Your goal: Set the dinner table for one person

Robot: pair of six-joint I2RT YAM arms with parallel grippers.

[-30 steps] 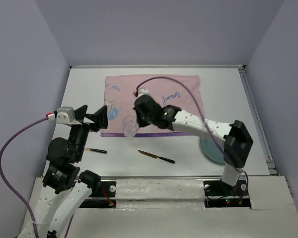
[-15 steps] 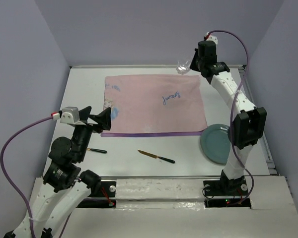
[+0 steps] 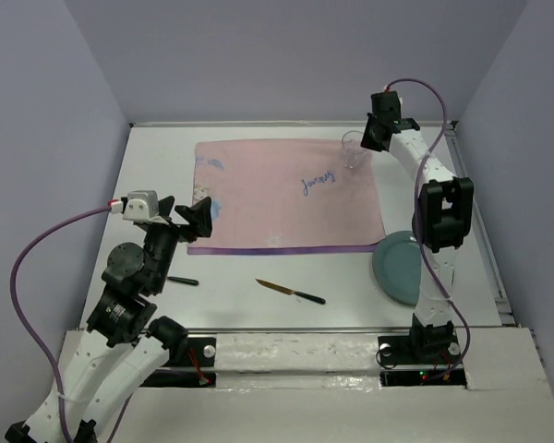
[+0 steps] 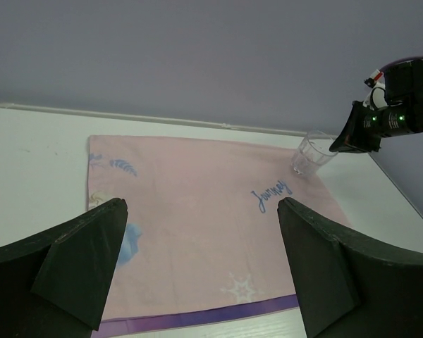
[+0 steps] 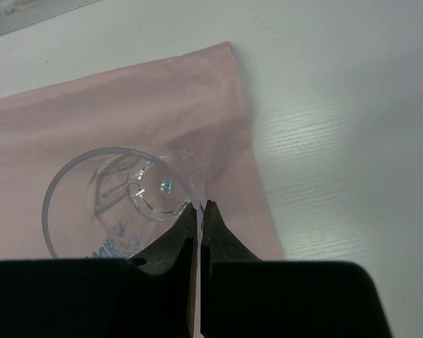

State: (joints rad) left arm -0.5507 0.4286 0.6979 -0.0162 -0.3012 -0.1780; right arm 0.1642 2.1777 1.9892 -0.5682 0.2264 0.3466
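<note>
Right wrist: tool (image 5: 199,205) apparently pinches glass (image 5: 120,205).

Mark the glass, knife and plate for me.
glass (image 3: 353,152), top external view, side wall.
knife (image 3: 291,292), top external view, where blade meets handle.
plate (image 3: 394,269), top external view, bare inner face.

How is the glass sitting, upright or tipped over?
Upright: the glass stands mouth up at a far corner of the pink cloth, its rim pinched by the right gripper.

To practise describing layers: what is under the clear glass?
The far right corner of the pink cloth, visible through the glass. The cloth covers the white table there, hiding that patch.
</note>
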